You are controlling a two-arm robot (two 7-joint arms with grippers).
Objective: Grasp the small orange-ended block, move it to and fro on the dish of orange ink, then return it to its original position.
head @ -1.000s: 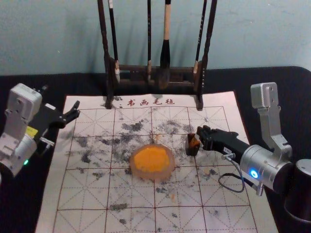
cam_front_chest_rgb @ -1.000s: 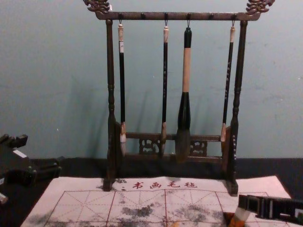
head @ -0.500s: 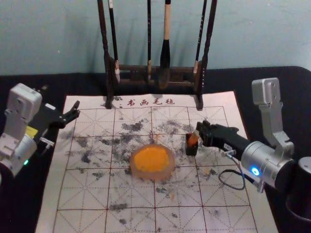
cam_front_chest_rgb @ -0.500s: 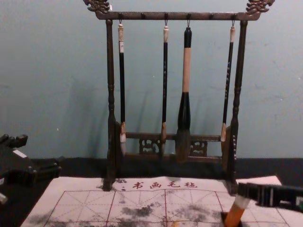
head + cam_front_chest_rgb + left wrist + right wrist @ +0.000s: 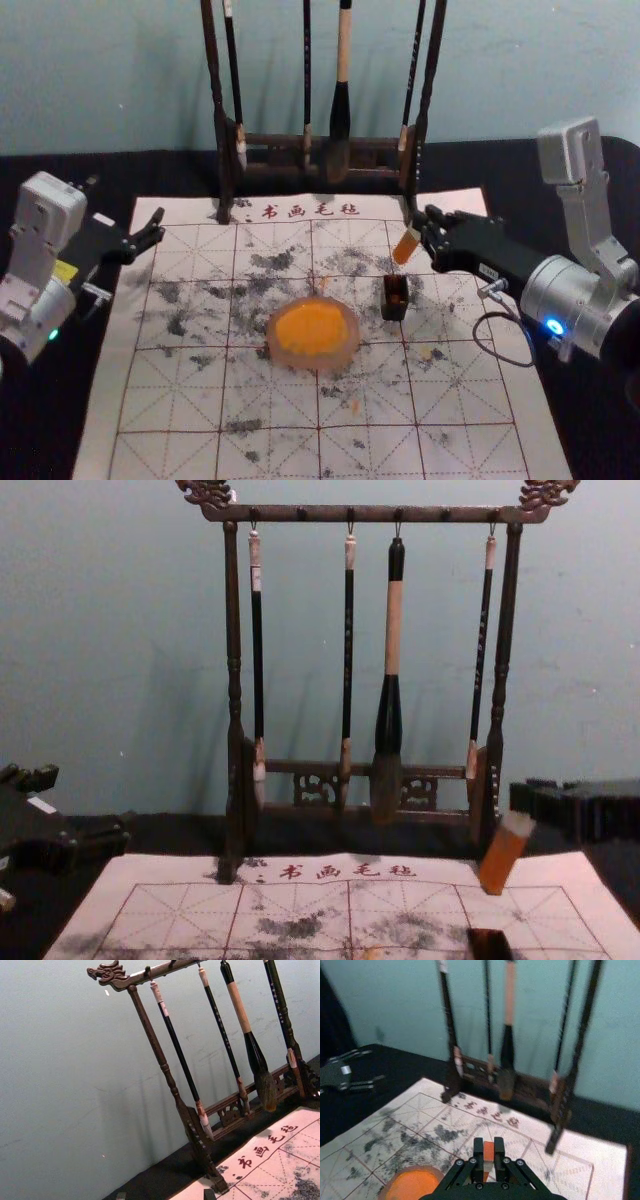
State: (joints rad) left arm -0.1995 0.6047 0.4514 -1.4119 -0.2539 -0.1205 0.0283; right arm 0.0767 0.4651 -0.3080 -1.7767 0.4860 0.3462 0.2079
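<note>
A pale blue-green wall [image 5: 520,70], bearing faint scuffs, is rising directly behind the black counter [image 5: 500,165], whose far edge is curving at the head view's right. Soft, diffuse shadows [image 5: 170,720] are falling across the wall.

- Between the jaws of the black right gripper [image 5: 424,228]: orange, pale-banded block [image 5: 406,246]
- Left of the jaws: orange ink [image 5: 312,328], pinkish dish [image 5: 300,362]
- Below them: white mat [image 5: 190,400], red-gridded (and liberally blotched black)
</note>
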